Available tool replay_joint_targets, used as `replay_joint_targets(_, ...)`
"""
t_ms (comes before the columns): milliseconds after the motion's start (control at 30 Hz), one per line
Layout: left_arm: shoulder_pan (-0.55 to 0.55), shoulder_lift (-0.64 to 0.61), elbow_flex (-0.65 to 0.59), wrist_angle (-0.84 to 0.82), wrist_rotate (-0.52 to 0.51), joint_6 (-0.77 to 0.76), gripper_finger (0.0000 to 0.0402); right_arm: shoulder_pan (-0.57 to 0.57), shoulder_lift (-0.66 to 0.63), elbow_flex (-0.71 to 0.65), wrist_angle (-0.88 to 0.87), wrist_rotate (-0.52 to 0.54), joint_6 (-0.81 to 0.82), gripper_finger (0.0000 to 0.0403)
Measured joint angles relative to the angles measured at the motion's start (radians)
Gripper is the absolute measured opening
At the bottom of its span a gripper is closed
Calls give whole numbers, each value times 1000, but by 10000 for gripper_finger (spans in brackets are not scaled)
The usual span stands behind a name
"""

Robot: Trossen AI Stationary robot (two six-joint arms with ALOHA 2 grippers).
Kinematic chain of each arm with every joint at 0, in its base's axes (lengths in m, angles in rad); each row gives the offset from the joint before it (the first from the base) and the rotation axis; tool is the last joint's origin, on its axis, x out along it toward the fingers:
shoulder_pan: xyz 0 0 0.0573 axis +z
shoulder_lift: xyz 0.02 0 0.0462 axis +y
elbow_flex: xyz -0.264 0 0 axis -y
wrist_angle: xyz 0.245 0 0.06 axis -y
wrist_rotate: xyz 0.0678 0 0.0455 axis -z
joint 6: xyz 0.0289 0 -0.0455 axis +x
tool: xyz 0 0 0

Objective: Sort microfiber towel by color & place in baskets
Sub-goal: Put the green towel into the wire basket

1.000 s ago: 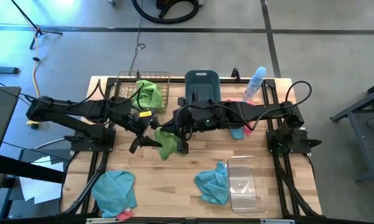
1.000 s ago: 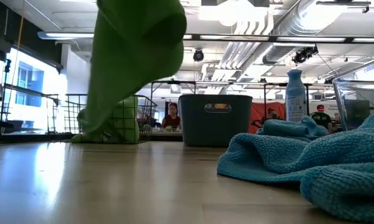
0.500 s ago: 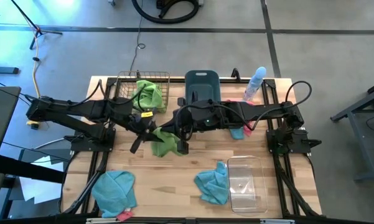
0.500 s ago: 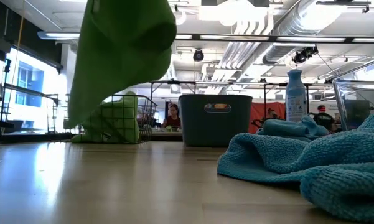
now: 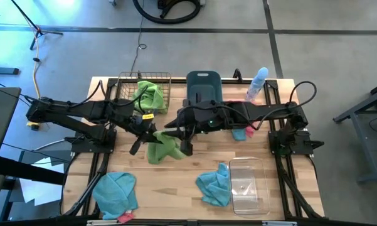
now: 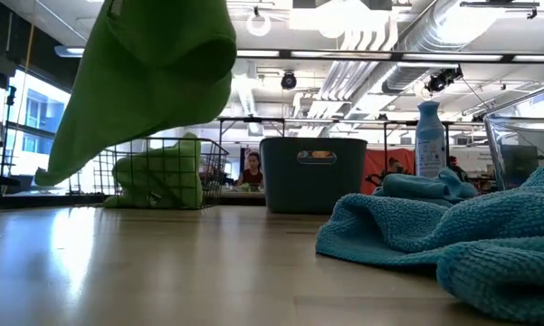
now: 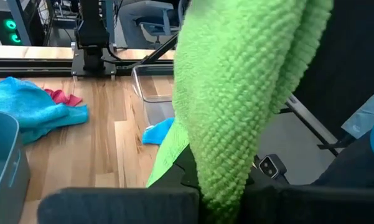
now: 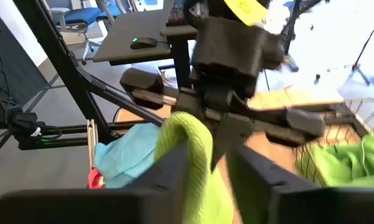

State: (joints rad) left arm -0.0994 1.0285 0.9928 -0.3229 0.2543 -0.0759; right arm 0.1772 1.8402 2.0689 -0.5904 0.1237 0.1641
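Over the middle of the wooden desk point(image 5: 175, 179), a lime green fuzzy microfiber towel point(image 5: 161, 146) hangs clear of the surface, caught between my two claws. My left claw point(image 5: 152, 134) has its fingers clamped on the towel's near-left part; the left wrist view shows the green pile draped thick over those fingers. My right claw point(image 5: 184, 140) sits just beside it at the towel's right edge, and its wrist view shows a fold of green point(image 8: 190, 140) looped over one dark finger point(image 8: 168, 171). Those fingers are slightly apart.

In the low view the lifted towel point(image 6: 149, 72) hangs high, its lower corner off the desk.

Copper wire mesh basket point(image 5: 165, 85) at the far left of the desk: holds a second lime green towel point(image 5: 149, 94), bunched. Just right of it, the grey-blue plastic tub point(image 5: 204, 85). Clear plastic bin point(image 5: 246, 183) stands near the front right.

Light blue fuzzy towel point(image 5: 214, 185) lies crumpled, touching the clear bin's left side. Another light blue towel point(image 5: 115, 191) rests at the front left, with a bit of pink cloth point(image 5: 126, 217) poking out at its near edge. A third blue towel and a pink one point(image 5: 248, 130) lie partly under my right arm, near the far right.

Pale blue spray bottle point(image 5: 258, 83) stands at the far edge, right of the tub.
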Motion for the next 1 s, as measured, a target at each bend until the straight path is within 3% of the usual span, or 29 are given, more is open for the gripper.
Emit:
replay_joint_targets(233, 2, 0, 0, -23, -15, -1, 1, 0, -66, 0, -112, -5, 105, 259)
replay_joint_targets(400, 2, 0, 0, -25, -39, -1, 1, -3, -120, 0, -276, 1, 184, 312)
replay_joint_targets(667, 2, -4, 0, -37, -44, -38, 0, 15, -148, -3, -681, 12, 362, 328)
replay_joint_targets(800, 2, -22, 0, -73, -58, -50, 0, 53, -144, -4, -920, 79, 397, 328)
replay_joint_targets(1000, 2, -53, -1, -69, -60, -62, 0, 87, -226, -69, -965, 178, 455, 328)
